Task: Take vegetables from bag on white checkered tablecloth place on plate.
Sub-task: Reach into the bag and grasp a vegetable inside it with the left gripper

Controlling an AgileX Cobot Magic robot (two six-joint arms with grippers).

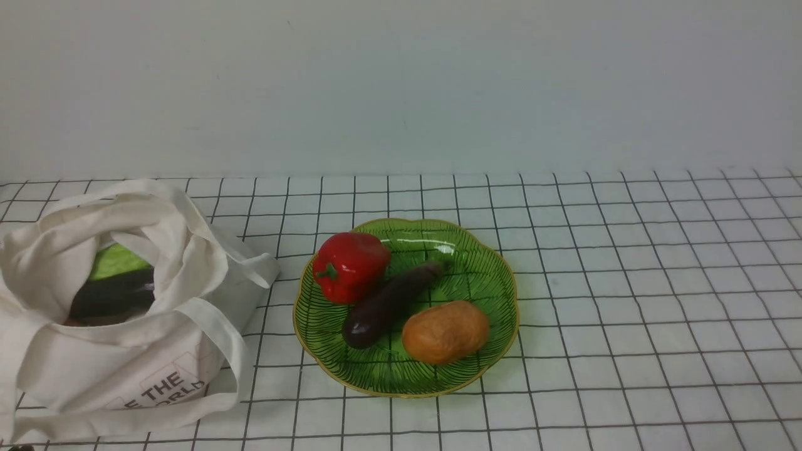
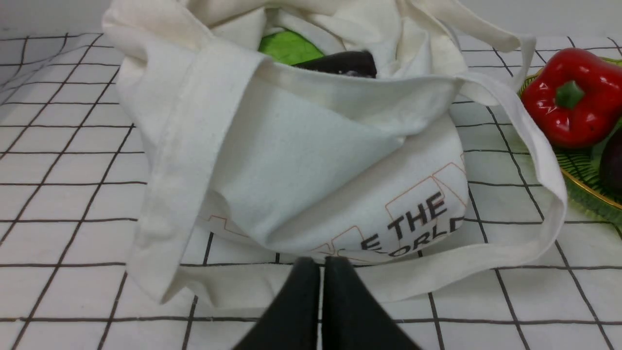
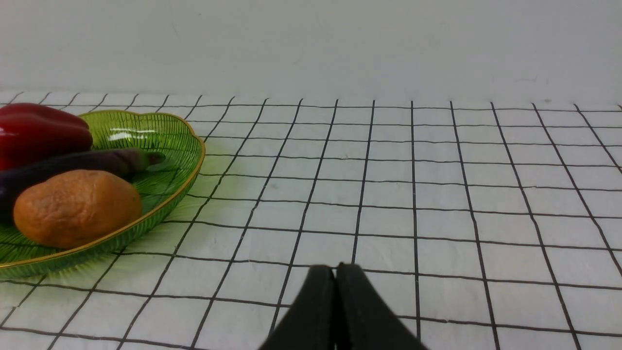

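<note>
The cream-white bag point(image 1: 113, 351) slumps on the checkered tablecloth point(image 1: 626, 282) at the left, mouth open. The green plate point(image 1: 489, 275) sits mid-table. On it lies the long slim purple eggplant point(image 1: 388, 304), stem tip toward the back right; in the right wrist view this eggplant point(image 3: 87, 163) fades paler toward its stem. My left gripper point(image 2: 320, 260) is shut and empty, just in front of the bag point(image 2: 316, 160) by its printed side. My right gripper point(image 3: 335, 267) is shut and empty over bare cloth, to the right of the plate point(image 3: 170, 141). Neither gripper shows in the front view.
A red bell pepper point(image 1: 349, 266) and a round orange-brown item point(image 1: 445, 332) share the plate. Inside the bag lie an all-dark glossy eggplant point(image 1: 116, 294) and something bright green point(image 1: 116, 260). A long strap point(image 2: 544, 160) loops from the bag toward the plate. A pale wall backs the table.
</note>
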